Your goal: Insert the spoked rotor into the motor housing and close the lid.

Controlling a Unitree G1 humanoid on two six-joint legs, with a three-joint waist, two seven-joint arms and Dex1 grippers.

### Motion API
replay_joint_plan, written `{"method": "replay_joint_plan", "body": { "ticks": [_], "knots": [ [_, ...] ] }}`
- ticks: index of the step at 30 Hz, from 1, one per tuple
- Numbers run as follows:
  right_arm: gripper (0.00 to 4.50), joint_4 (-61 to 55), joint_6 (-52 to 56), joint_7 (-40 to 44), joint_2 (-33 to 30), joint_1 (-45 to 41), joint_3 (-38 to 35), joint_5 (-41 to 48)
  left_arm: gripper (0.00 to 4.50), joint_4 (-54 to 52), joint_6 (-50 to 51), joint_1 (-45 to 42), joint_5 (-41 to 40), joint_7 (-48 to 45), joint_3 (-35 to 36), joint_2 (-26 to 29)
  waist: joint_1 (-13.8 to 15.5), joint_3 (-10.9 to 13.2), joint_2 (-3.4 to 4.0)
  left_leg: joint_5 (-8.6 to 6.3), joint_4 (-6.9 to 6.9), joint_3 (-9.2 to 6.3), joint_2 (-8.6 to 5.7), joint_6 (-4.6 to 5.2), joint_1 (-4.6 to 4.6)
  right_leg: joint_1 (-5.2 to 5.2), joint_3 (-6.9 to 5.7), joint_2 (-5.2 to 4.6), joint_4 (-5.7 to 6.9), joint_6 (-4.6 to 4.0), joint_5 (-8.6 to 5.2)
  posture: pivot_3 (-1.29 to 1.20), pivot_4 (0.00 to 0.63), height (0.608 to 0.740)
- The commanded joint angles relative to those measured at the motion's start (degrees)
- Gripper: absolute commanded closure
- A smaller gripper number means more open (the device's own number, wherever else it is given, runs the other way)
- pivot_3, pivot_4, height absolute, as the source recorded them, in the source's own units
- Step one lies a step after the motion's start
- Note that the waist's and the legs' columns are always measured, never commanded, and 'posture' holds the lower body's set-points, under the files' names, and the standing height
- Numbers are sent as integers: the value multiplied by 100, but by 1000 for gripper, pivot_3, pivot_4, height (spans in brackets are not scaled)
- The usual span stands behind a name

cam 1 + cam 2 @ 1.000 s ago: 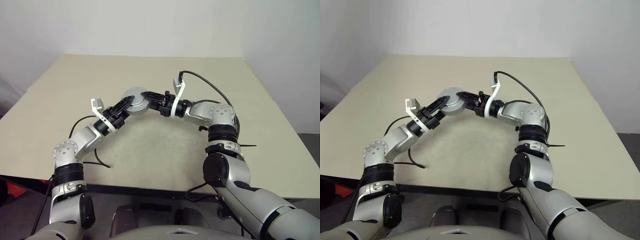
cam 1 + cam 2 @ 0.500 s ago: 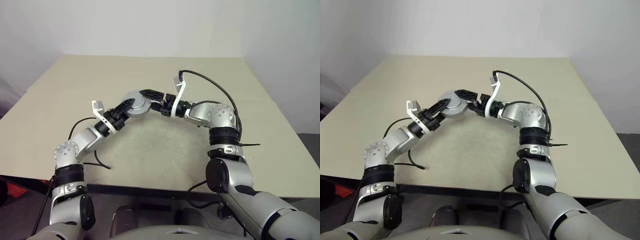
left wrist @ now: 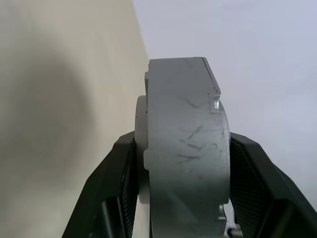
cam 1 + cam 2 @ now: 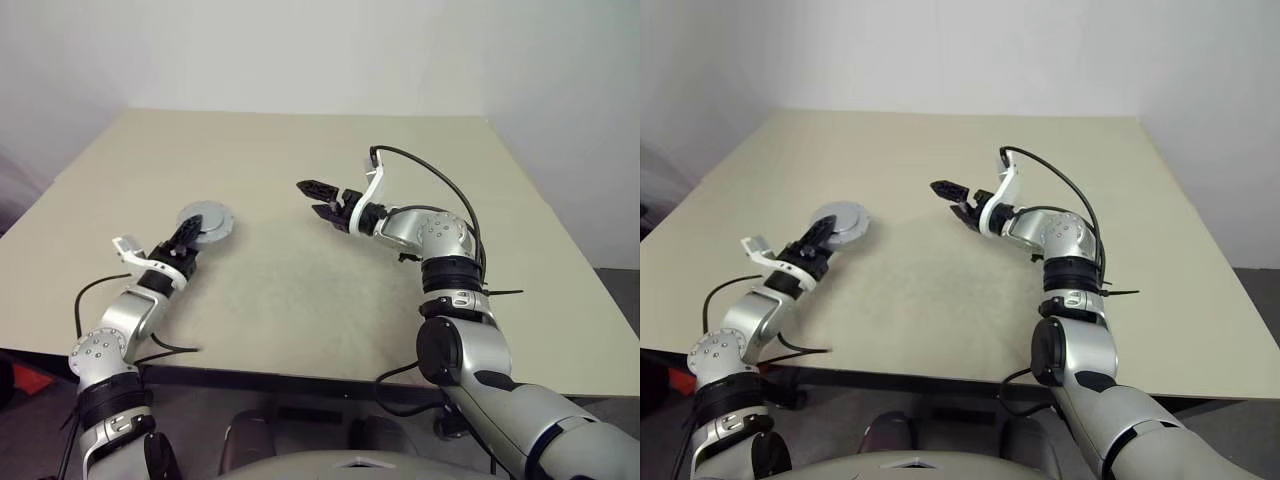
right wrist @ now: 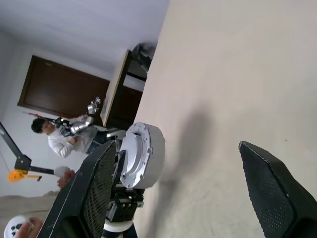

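Note:
My left gripper [image 4: 192, 231] is shut on the rim of a thick grey round disc [image 4: 205, 220], just above the left part of the table. In the left wrist view the disc [image 3: 185, 158] sits edge-on between the two black fingers. I take it for the lid closed over the motor housing. The spoked rotor and the copper windings are hidden. My right gripper [image 4: 308, 197] hangs open and empty over the middle of the table, well to the right of the disc. Between its spread fingers [image 5: 270, 188] the disc [image 5: 143, 153] shows in the left gripper.
The beige table [image 4: 330, 300] has bare surface between the two arms and further back. A black cable [image 4: 170, 345] lies at the table's front left edge. A person [image 5: 59, 141] stands far off beside a dark door, seen past the table's edge.
The right gripper opened and let go of the disc, which both grippers held a second ago. The left arm carried the disc left and down. The right arm barely moved.

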Motion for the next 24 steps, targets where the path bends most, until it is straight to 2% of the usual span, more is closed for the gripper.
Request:
{"method": "replay_joint_plan", "body": {
  "ticks": [1, 24],
  "knots": [
    [35, -33, -42, 8, 13, -99, 6, 33, 2292, -332, -208, -20, -62, -43, 188, 129, -1, 0, -9, 0, 1, 0, 0, 0, 1, 0, 0, 0, 0, -7, -4, 0, 0, 740],
    [35, -60, 24, -95, 54, -85, -33, 40, 2292, 332, -956, -167, 590, 478, 457, 103, -10, -2, -48, 1, 2, 0, 7, -3, 4, 0, -2, 5, 3, 2, 3, 0, 0, 740]
  ]
}}
